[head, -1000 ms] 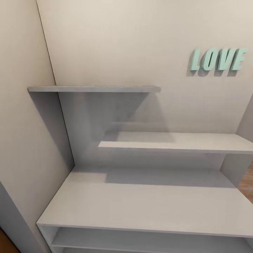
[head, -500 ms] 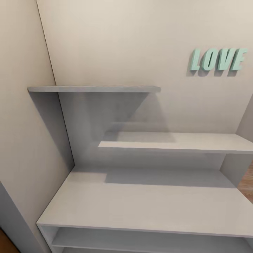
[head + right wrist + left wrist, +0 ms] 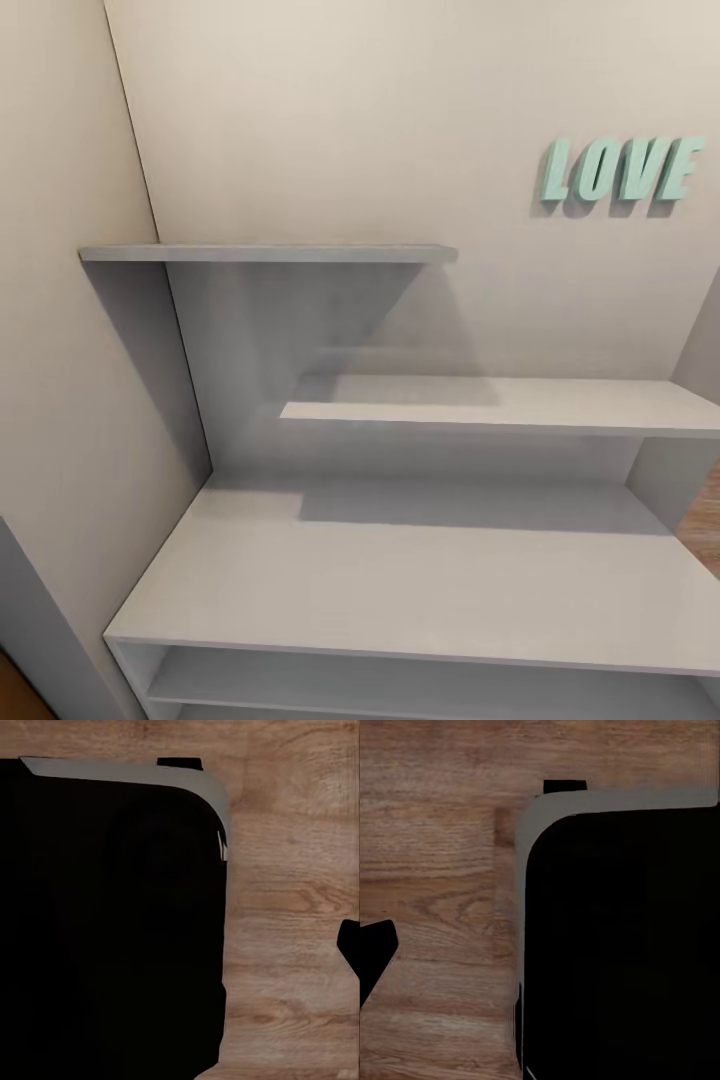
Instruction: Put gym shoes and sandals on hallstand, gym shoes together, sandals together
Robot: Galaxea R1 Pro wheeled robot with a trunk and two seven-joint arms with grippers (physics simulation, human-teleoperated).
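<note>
Nothing moved; both wrists face corridor floor (image 3: 435,870), fingers' opening cannot be told.

— What did the robot's own body look like in the wrist views?

— A large matte black block (image 3: 622,945) with a rounded corner and a pale grey rim; the same black mass (image 3: 105,930), grey-edged, on the other side.

— Anything else?

— A small black wedge (image 3: 373,952) at the frame's edge.
</note>
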